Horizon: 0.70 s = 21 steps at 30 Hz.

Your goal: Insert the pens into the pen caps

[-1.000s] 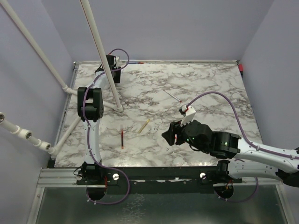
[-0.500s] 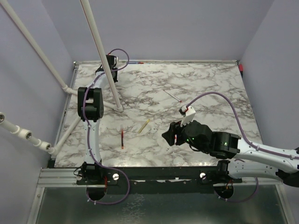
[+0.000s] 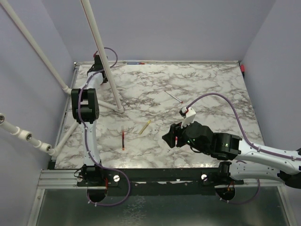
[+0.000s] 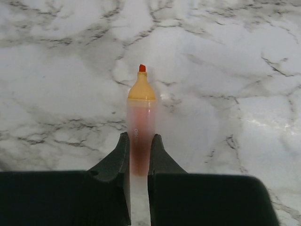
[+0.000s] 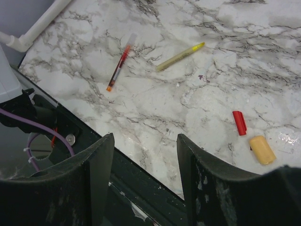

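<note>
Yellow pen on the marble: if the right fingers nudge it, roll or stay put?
Likely rolls: the yellow pen looks like a slim round barrel lying flat on the table. Probably stiff and light, so a sideways nudge may skid it across the glossy marble.

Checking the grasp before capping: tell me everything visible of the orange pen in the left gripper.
The orange plastic-looking pen is uncapped: a translucent reddish-orange barrel, a pale yellow-orange cone, a small red tip. The left gripper is shut on its barrel, a black finger on each side. It points straight out from the fingers over the marble table. Its rear end is hidden.
</note>
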Available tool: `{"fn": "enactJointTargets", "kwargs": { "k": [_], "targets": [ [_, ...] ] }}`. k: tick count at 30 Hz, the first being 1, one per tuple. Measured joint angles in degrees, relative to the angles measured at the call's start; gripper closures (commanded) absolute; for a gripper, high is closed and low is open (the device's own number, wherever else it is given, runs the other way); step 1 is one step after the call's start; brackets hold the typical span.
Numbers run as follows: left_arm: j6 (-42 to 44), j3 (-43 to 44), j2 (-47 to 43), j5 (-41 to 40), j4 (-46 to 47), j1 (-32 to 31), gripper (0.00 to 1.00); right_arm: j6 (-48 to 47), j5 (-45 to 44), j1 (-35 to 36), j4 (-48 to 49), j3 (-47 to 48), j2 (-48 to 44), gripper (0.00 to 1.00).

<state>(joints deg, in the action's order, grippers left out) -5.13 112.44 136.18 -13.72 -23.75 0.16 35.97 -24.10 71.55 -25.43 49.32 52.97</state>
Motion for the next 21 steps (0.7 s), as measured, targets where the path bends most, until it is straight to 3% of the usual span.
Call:
{"fn": "enactJointTargets", "kwargs": {
  "k": [13,21],
  "targets": [
    [-6.8,-9.0,-14.1,-2.4,-0.1,5.0,1.00,-0.6,1.0,0.0,0.2,0.0,0.4,0.41],
    [-10.7,-20.7,-24.5,-2.8,0.9,5.4,1.00,-1.9,0.9,0.0,0.4,1.4,1.9,0.41]
  ]
}}
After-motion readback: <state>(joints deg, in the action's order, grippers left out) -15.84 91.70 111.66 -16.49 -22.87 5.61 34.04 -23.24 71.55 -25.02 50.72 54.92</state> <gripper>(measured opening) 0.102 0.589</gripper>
